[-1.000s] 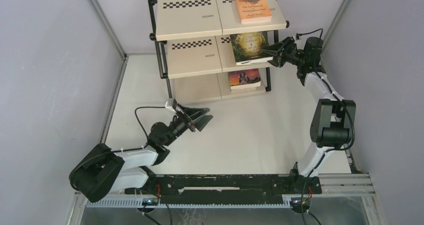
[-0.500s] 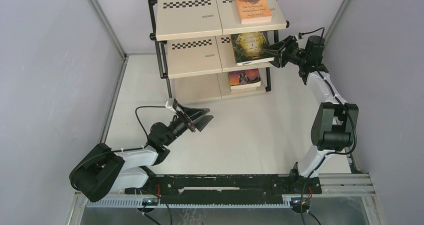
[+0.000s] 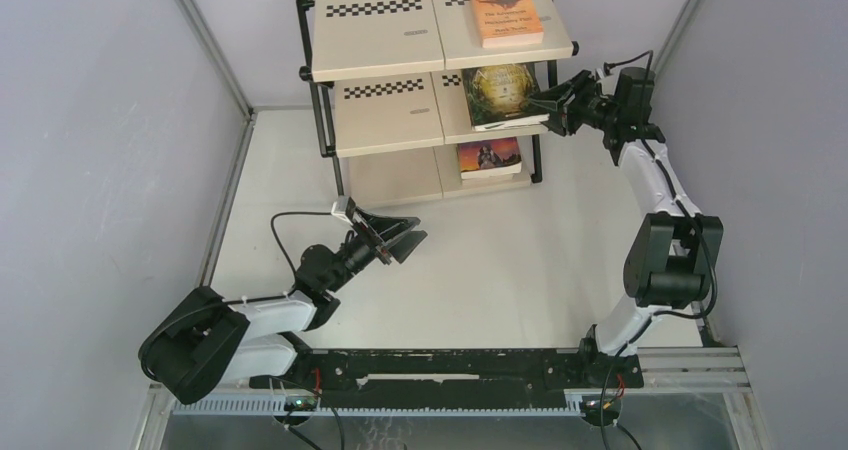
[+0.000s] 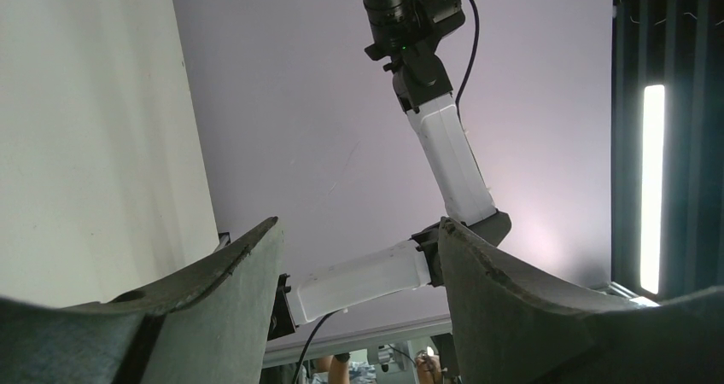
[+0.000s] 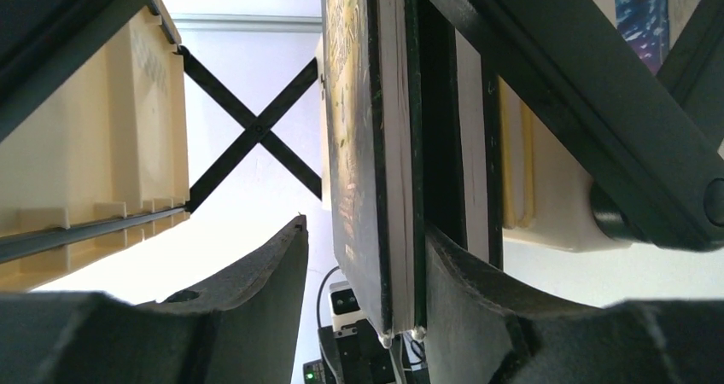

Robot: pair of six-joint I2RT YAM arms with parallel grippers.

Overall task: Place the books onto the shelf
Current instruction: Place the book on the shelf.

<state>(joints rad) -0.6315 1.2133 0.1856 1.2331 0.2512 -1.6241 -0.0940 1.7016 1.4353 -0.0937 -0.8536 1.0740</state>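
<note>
Green book [image 3: 500, 92] flat on the middle tier of the shelf [image 3: 385, 115], cover up, at the right end of that board, next to the black frame post. Directly above, on the right half of the top tier: an orange book [image 3: 505, 12], also flat with its cover up. Directly below, at the right end of the bottom tier: a third book [image 3: 489, 157] with an orange-and-purple cover, lying flat. Left halves of all three boards bare, with checkerboard strips along the back of the upper two. Right gripper [image 3: 552, 108] at the green book's right edge, jaws parted and set to either side of that edge. In the wrist view, a wide gap between one finger [image 5: 256, 299] and the cover. Other finger close against the page side; impossible to tell whether touching. Not clamped on the book. Right arm [image 3: 660, 185] stretched from the near right of the bench [image 3: 520, 260] up to the shelf's right side. Well apart from the shelf, over the middle-left of the bench: left gripper [image 3: 410, 234], jaws spread wide, nothing between them. Through that gap in its wrist view, the wall, the right arm and, at the bottom, the frame rail and the room beyond.
</note>
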